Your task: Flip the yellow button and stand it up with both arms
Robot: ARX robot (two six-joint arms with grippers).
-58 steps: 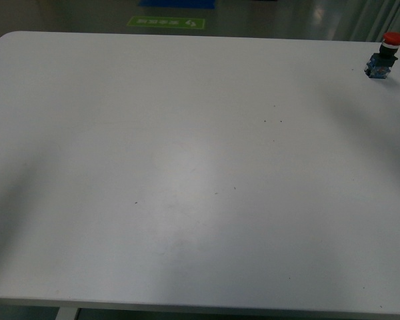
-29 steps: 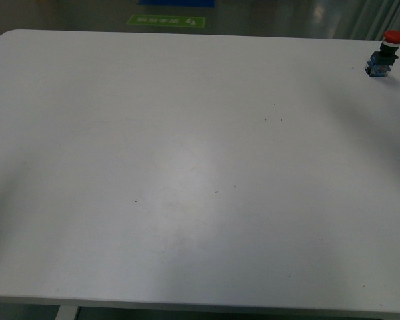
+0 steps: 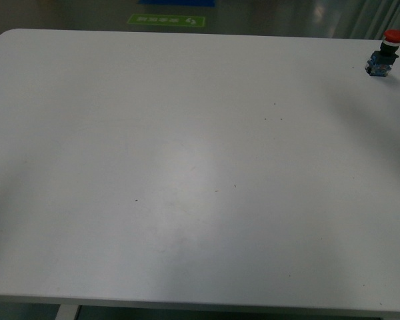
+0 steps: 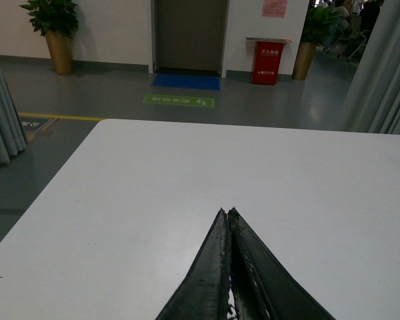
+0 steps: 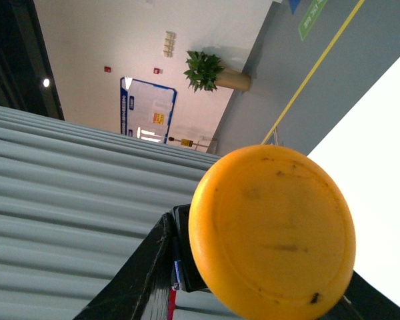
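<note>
Two wrist views show the grippers.

Right gripper [image 5: 263,260]: clamped on the yellow button [image 5: 272,230], with a dark finger [image 5: 130,280] on either side of the switch body. The button sits between the fingers, its round cap turned toward the wrist camera and filling much of that view. The cap surface is scuffed, with a few small dark marks. The black collar [image 5: 185,248] is just behind the cap, against one finger, with a sliver of blue beneath it. The rest of the contact block is hidden by the cap. Past the held button, the white table [image 5: 387,153] shows as a wedge on one side and grey curtain folds [image 5: 53,173] on the other. Farther off are a yellow floor line [image 5: 313,73], a potted plant [image 5: 210,72] and a blue notice board [image 5: 147,110] on the far wall.

Left gripper [image 4: 228,213]: fingers pressed together tip to tip, nothing between them, poised over the table. The surface runs on ahead of the tips to its far edge. Beyond that are a green floor sign [image 4: 179,101], a blue mat [image 4: 186,81], a dark door [image 4: 190,33] and a red cabinet [image 4: 265,61] beside the door.

Front view: a red-capped switch [image 3: 385,53] stands upright, cap up, near the table's far corner on the right gripper's side.
</note>
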